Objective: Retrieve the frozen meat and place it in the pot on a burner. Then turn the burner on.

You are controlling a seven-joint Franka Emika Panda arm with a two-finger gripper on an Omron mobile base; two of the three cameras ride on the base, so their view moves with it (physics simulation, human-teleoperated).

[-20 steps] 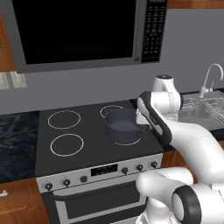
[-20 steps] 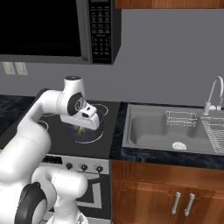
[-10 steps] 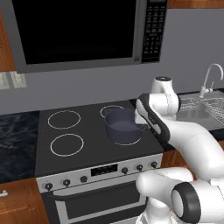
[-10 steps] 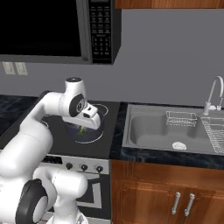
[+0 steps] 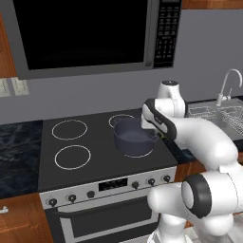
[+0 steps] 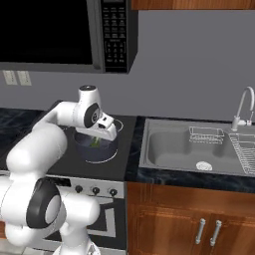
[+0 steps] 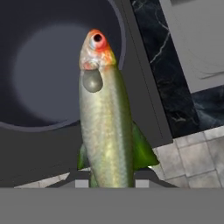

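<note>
The black cooktop [image 5: 95, 147] is seen below the microwave [image 5: 90, 35], with the sink [image 6: 194, 152] well off to its 3 o'clock side in the right base view. Four white rings are marked on the glass, and the pot [image 5: 134, 137] is seated on the burner [image 5: 142, 153] at the front right, roughly at 4 o'clock from the cooktop's middle. The pot appears empty inside.

The frozen meat [image 7: 105, 127], a slim fish-shaped piece with greenish-yellow flanks and an orange-red head, is gripped at its tail end by the hand [image 6: 102, 133]. In the hand view the head is pointed toward 12 o'clock, out over the pot's rim [image 7: 65, 124], while the tail lies over the cooktop edge and the floor beyond. In the right base view the meat [image 6: 94, 141] is seen hanging just above the pot's near side.

The step in hand is judged to be the drop into the pot. It would be done best if the hand were carried further toward the pot's middle and lowered before release, so that the long piece is not tipped over the low wall or left resting on the rim.

The hand is only partly closed, its fingers [image 7: 142, 183] pressed against the thick tail end of the meat; nothing else is touched.
</note>
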